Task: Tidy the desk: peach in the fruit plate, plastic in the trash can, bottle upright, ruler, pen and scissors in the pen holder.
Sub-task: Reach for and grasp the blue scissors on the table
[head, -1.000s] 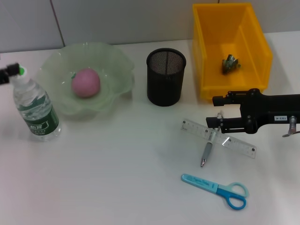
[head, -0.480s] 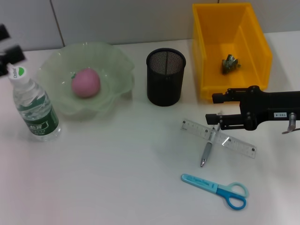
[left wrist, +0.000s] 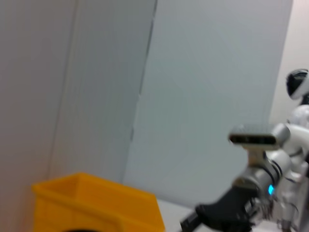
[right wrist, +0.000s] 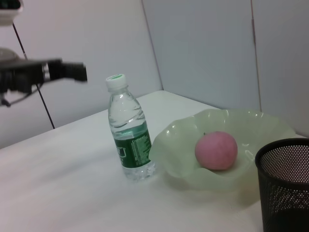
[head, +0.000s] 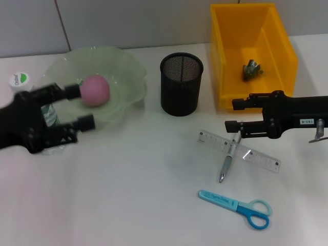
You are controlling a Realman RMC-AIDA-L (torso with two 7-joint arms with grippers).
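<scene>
So your mesh pen holder (head: 181, 84) stood empty as far as the head view showed, and everything can be placed from it. The clear ruler (head: 240, 150) and the pen (head: 227, 163), which lay across it, sat on the desk in front of the holder toward the robot's right; the blue scissors (head: 236, 207) lay nearer the robot again. None of the three was in the holder, so that part was all left to do.

Your right gripper (head: 231, 115) hovered just above the ruler's far end, at the near edge of the yellow trash bin (head: 252, 54), with its fingers spread wide and nothing between them.

The rest looked finished. The plastic scrap (head: 251, 69) lay inside the bin, to the holder's right. The pink peach (head: 94, 90) sat in the green fruit plate (head: 130, 74) on the holder's left. To the left of the plate the water bottle (right wrist: 129, 142) stood upright.

Your left gripper (head: 73, 107) hung in front of the bottle, at the plate's near edge, fingers parted and empty.
</scene>
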